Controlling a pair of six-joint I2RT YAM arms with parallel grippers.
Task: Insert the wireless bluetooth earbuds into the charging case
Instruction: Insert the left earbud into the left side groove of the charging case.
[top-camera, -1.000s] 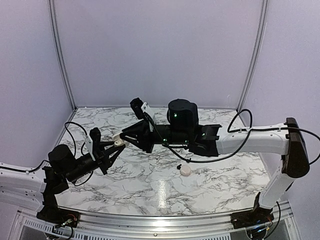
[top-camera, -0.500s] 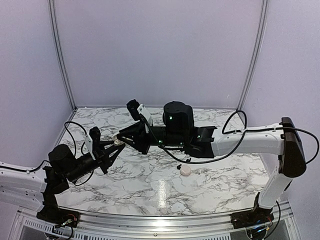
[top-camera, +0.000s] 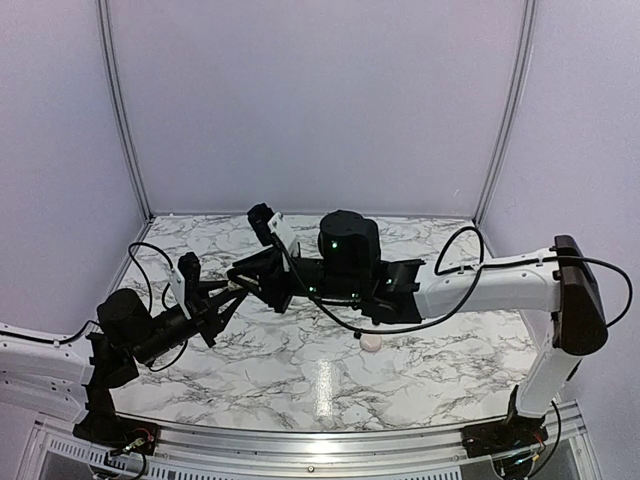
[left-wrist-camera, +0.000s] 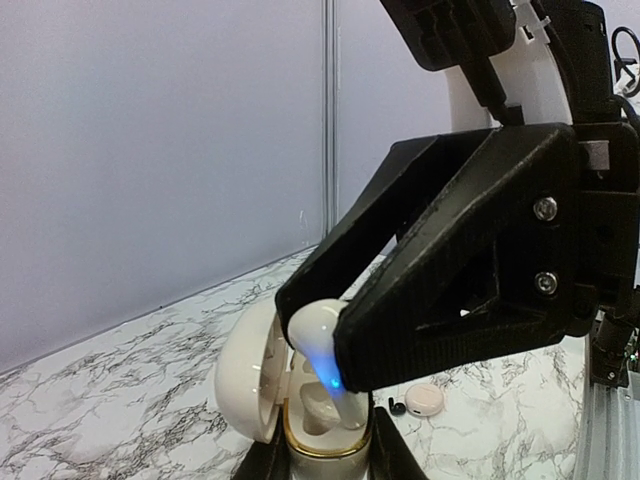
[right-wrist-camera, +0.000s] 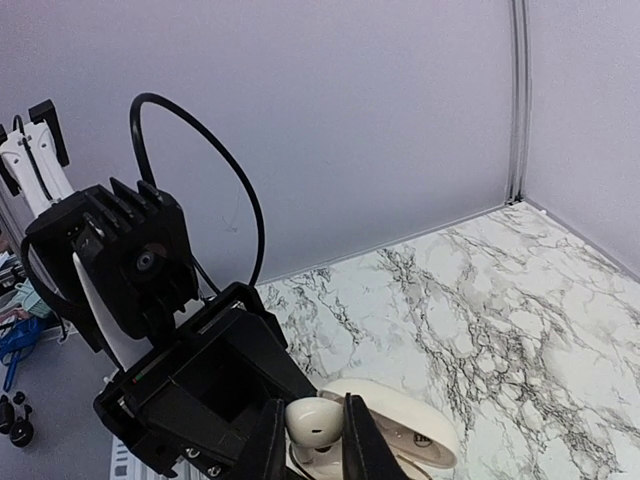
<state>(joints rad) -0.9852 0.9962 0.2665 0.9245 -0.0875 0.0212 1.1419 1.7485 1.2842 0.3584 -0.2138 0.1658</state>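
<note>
Left gripper (left-wrist-camera: 323, 462) clenched on case (left-wrist-camera: 252, 380), upright, lid tipped back so wells face up for loading. Right gripper (right-wrist-camera: 312, 432) pinches white bud (left-wrist-camera: 312, 322) just above well, not yet seated. Second case (top-camera: 371, 341) and black bud (left-wrist-camera: 397, 407) wait on table (top-camera: 260, 362).

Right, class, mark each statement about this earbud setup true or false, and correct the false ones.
1. The right end effector grips a white earbud. True.
2. The charging case in the left end effector is closed. False: its lid stands open.
3. A second white case lies on the table. True.
4. The loose earbud beside it is white. False: it is black.
</note>
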